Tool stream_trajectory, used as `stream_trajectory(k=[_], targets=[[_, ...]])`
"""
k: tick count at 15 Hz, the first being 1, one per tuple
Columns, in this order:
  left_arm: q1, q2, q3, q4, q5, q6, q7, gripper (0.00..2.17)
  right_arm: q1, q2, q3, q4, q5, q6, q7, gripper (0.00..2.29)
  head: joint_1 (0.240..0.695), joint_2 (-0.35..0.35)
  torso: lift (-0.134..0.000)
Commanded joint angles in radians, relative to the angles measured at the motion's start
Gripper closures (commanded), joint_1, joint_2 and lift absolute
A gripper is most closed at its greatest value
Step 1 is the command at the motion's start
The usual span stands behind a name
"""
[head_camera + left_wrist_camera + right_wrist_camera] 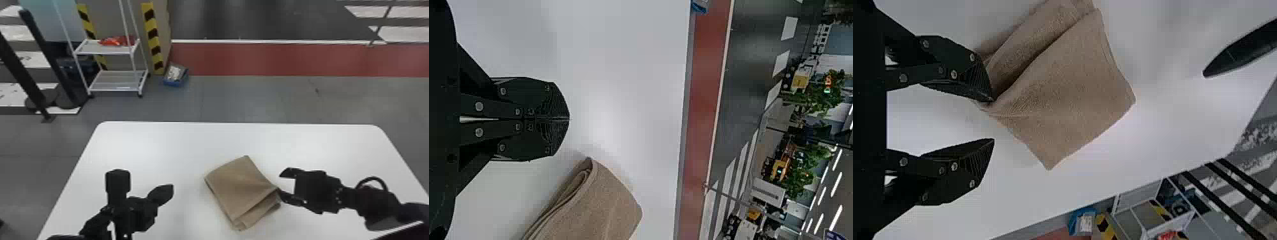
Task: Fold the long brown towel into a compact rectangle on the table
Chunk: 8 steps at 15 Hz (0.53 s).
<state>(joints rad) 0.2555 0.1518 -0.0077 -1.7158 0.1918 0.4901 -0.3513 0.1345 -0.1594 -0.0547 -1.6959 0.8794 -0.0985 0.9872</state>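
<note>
Item, at left: black metal left gripper [567, 119], above the table and apart from the cloth; jaws pressed together, nothing between them. Item, beneath all: smooth white table with rounded corners [153, 146]. Item, right of the table's middle and between the two arms: brown matt cloth towel [237, 188], lying flat on the tabletop at a slant, folded into a small four-sided packet, compact but uneven. Its broad upper face is nearly smooth; along the near right side the loose layers [260, 209] step out from under it, with a dark gap between them. Handling: light by all appearance, soft and limp, napped enough to give a good grip, in no danger of breaking. The likelier fault is in the layers — they may slide over one another or open like a fan if only the top one is taken. Best hold: the right-hand corner [987, 106], with every ply caught in one shallow pinch; for neatening, a light tug outward on the lagging layer or a flat press from above should serve, since a hard push would ruck the cloth. Item, at far right: black metal right gripper [993, 120], low beside that corner; jaws spread, one side at the cloth's edge and the other clear of it, so no pinch is made. Condition: folding nearly complete, by judgement — the step in hand appears to be squaring up that ragged side.
</note>
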Motion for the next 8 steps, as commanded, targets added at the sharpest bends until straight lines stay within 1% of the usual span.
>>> stream_trajectory(k=[1,2,3,4,5,6,7,8], targets=[[0.005,0.000,0.000,-0.007,0.000,-0.006,-0.002,1.98,-0.004,0.011,-0.112,-0.019,-0.181,0.049,-0.004,0.04,0.695,0.002,0.000],[0.007,0.000,0.002,-0.007,0.000,-0.015,-0.005,1.98,-0.009,0.023,-0.157,-0.010,-0.237,0.073,-0.047,0.07,0.695,-0.022,0.000],[0.008,0.000,0.002,-0.005,0.000,-0.024,-0.005,1.98,-0.009,0.024,-0.169,0.019,-0.240,0.076,-0.084,0.30,0.695,-0.041,0.000],[0.010,0.000,0.000,-0.002,0.000,-0.024,-0.005,1.98,-0.009,0.024,-0.171,0.062,-0.240,0.073,-0.113,0.64,0.695,-0.058,0.000],[0.010,0.000,0.000,-0.002,0.000,-0.024,-0.005,1.98,-0.004,0.029,-0.168,0.102,-0.240,0.070,-0.145,1.16,0.695,-0.077,0.000],[0.008,0.000,0.000,-0.002,0.000,-0.024,-0.006,1.98,0.005,0.041,-0.165,0.131,-0.240,0.061,-0.186,1.71,0.695,-0.088,0.000],[0.008,0.002,0.000,-0.001,0.000,-0.024,-0.006,1.98,0.016,0.046,-0.151,0.168,-0.240,0.052,-0.231,1.89,0.695,-0.103,0.000],[0.008,0.005,-0.002,-0.001,0.000,-0.024,-0.008,1.98,0.022,0.049,-0.134,0.206,-0.247,0.046,-0.269,1.89,0.695,-0.105,0.000]])
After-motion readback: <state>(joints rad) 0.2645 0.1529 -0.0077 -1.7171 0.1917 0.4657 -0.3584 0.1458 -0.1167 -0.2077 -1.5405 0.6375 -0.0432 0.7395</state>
